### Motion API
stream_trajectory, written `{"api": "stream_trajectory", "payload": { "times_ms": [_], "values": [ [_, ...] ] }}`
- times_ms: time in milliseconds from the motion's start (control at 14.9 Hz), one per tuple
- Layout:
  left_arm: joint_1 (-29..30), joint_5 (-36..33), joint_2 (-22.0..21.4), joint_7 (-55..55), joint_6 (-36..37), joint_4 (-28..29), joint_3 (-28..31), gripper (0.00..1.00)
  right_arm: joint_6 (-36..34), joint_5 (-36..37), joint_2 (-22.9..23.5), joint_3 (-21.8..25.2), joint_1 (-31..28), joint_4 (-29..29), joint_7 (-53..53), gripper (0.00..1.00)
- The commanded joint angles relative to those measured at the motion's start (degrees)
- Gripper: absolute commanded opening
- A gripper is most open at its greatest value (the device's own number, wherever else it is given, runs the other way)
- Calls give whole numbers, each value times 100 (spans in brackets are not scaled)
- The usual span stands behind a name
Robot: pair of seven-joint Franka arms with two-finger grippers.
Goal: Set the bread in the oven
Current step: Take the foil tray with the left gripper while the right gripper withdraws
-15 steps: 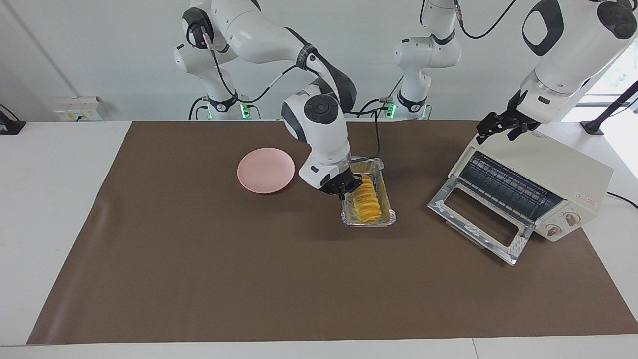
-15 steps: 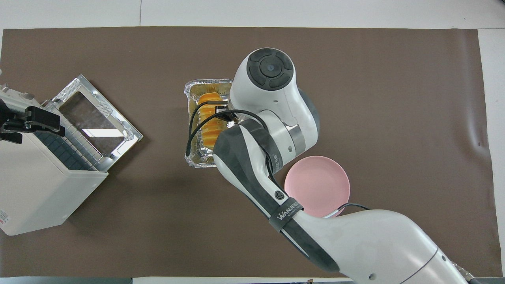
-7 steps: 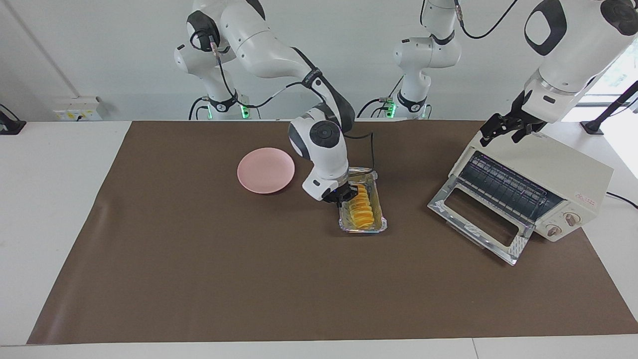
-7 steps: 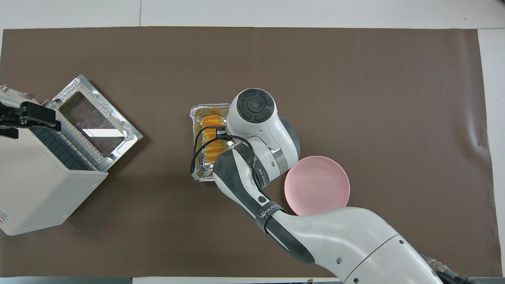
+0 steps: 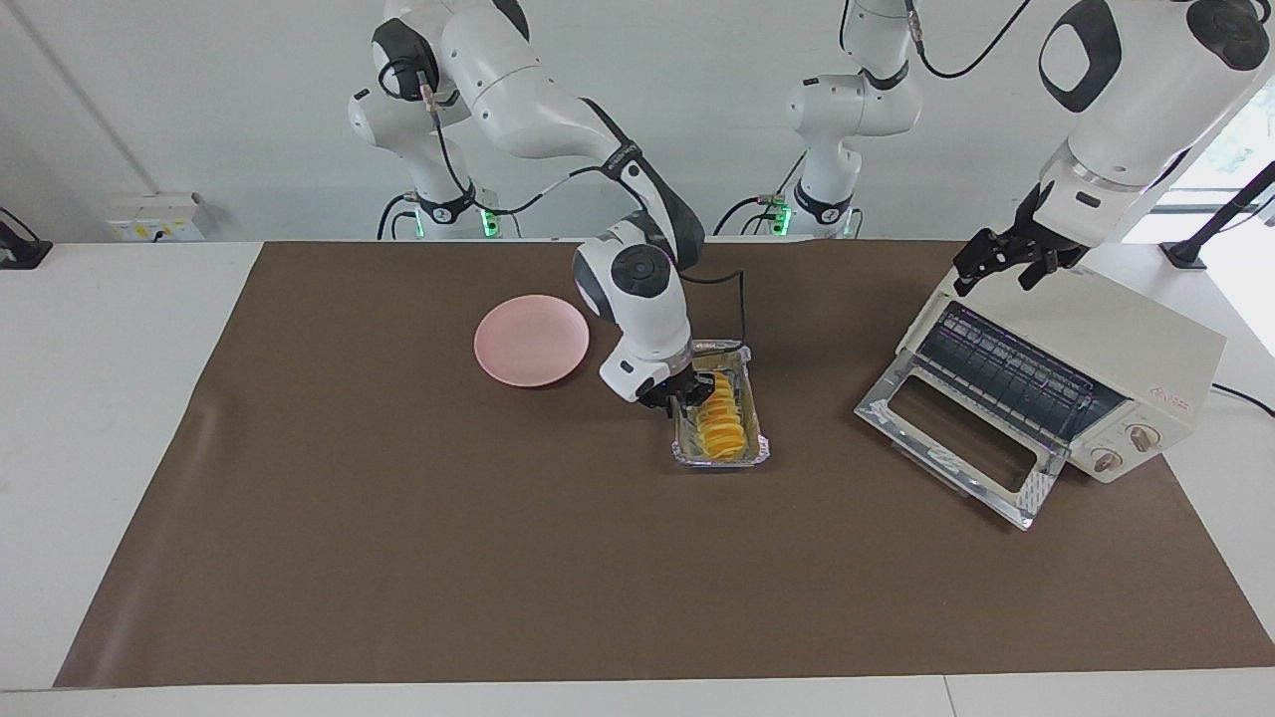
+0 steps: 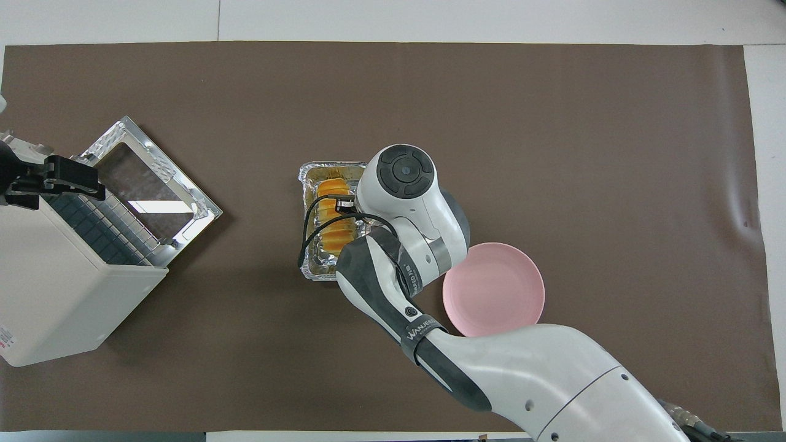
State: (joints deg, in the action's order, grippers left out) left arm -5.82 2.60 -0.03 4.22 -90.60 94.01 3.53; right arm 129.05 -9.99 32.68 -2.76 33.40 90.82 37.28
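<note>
The bread (image 5: 719,423), a ridged golden-yellow loaf, lies in a crinkled foil tray (image 5: 742,460) that rests on the brown mat mid-table. My right gripper (image 5: 680,396) is down at the tray's long rim on the plate's side, near the middle. From overhead, the right wrist covers that side of the tray (image 6: 319,273) and part of the bread (image 6: 334,212). The cream-white oven (image 5: 1116,339) stands at the left arm's end with its glass door (image 5: 956,438) dropped open and the rack showing. My left gripper (image 5: 1001,261) hangs open just over the oven's top front edge.
A round pink plate (image 5: 531,340) sits beside the tray toward the right arm's end, partly under the right arm from overhead (image 6: 494,288). The oven's open door juts toward the tray. The brown mat (image 5: 498,578) covers most of the table.
The right arm has come down, bringing the foil tray with the bread from the air onto the mat. The left gripper has shifted only slightly over the oven.
</note>
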Motion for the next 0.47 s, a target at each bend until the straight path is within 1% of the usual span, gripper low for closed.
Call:
{"api": "stream_trajectory", "payload": {
  "times_ms": [0, 134, 201, 268, 401],
  "values": [
    [-200, -76, 292, -53, -19, -364, 8, 100, -570, -231, -157, 4, -61, -272, 296, 100],
    [-480, -67, 485, -44, -28, -488, 25, 100, -1291, -354, -166, 65, -227, -817, 297, 100],
    [-560, -58, 599, -10, -63, -532, 25, 100, -1521, -363, -192, 57, -429, -1003, 297, 100],
    [-709, -66, 740, 86, -133, -532, 25, 100, -1601, -363, -271, 48, -622, -1083, 280, 100],
    [-1000, -102, 925, 525, -492, -480, 25, 100, -1811, -355, -621, 48, -1035, -1040, 149, 100]
  ]
}}
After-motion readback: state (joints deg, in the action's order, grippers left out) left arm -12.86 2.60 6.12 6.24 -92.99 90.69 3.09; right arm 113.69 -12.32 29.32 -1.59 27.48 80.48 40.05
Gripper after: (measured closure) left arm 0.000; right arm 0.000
